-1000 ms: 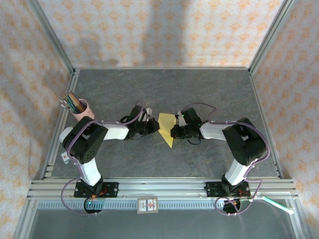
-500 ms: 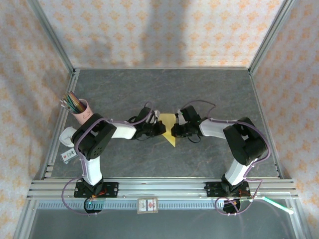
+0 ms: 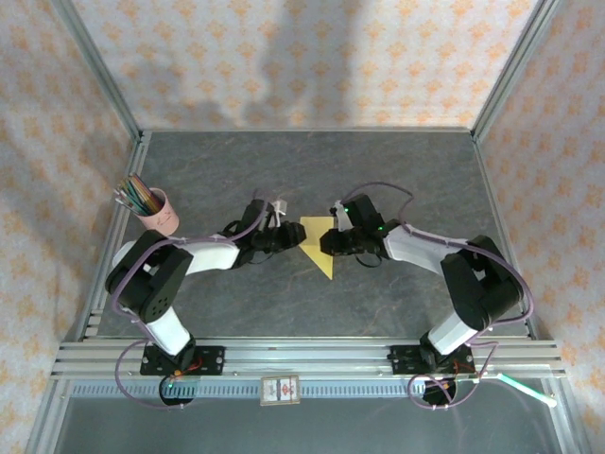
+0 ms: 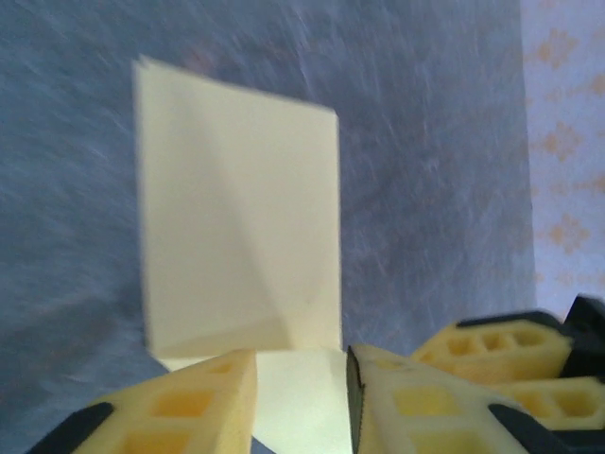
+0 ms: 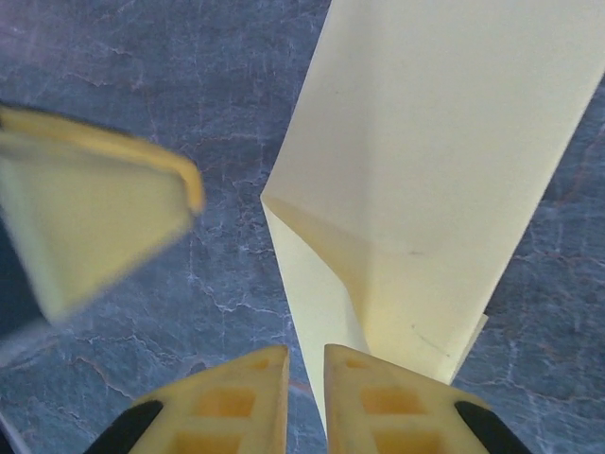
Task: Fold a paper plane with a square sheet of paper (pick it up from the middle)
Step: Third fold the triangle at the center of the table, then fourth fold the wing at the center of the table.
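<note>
The square sheet of paper (image 3: 318, 248) lies on the dark table, folded into a yellow wedge with its point toward the arms. It has a raised flap in the left wrist view (image 4: 236, 227) and a creased fold in the right wrist view (image 5: 425, 180). My left gripper (image 3: 291, 236) is at the paper's left edge. Its jaws are open above the near part of the paper (image 4: 301, 402), clamping nothing. My right gripper (image 3: 327, 244) is at the paper's right edge. Its fingers (image 5: 378, 402) stand a narrow gap apart (image 5: 305, 392), with part of the paper's tip showing between them.
A pink cup of coloured pencils (image 3: 151, 205) stands at the table's left edge. Aluminium rails (image 3: 312, 357) run along the front, with patterned walls on the other sides. The opposite gripper's yellow finger shows in each wrist view, as the right finger (image 4: 501, 352) and the left finger (image 5: 95, 227).
My left gripper opened, let go of the paper and rose a little. My right gripper's fingers parted slightly. The paper now lies flatter on the table.
</note>
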Controlling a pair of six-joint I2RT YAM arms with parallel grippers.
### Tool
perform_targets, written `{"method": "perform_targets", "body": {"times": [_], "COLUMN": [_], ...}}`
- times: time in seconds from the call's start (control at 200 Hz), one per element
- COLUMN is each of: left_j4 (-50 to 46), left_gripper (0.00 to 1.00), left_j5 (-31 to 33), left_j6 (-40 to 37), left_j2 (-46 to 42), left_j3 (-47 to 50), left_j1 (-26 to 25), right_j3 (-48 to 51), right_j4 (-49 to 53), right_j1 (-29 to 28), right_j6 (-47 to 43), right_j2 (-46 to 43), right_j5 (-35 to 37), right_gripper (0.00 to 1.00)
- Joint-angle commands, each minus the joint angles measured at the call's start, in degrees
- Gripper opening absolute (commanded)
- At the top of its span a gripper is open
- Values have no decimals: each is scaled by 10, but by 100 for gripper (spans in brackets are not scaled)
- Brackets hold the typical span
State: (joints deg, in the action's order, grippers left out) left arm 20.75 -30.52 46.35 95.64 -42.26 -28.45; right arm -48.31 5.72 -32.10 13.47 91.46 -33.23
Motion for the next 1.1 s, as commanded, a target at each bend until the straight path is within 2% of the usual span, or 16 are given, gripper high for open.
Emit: {"method": "perform_targets", "body": {"times": [0.0,0.36,0.45,0.561,0.806,1.096], "left_j4": [-9,-46,-77,-70,-106,-87], "left_gripper": [35,42,42,42,42,40], "left_j5": [29,-57,-56,-74,-48,-89], "left_j6": [-22,-60,-77,-74,-81,-66], "left_j2": [-7,62,78,84,84,104], "left_j3": [-1,-53,-74,-76,-75,-81], "left_j1": [23,23,23,21,21,10], "right_j3": [1,28,32,32,33,33], "right_j4": [-21,-32,-31,-24,-19,-20], "right_j1": [1,19,19,19,19,19], "right_j6": [13,7,6,5,3,3], "right_j2": [31,73,75,76,73,74], "right_j5": [26,44,47,50,54,57], "right_gripper": [16,9,8,7,7,6]}}
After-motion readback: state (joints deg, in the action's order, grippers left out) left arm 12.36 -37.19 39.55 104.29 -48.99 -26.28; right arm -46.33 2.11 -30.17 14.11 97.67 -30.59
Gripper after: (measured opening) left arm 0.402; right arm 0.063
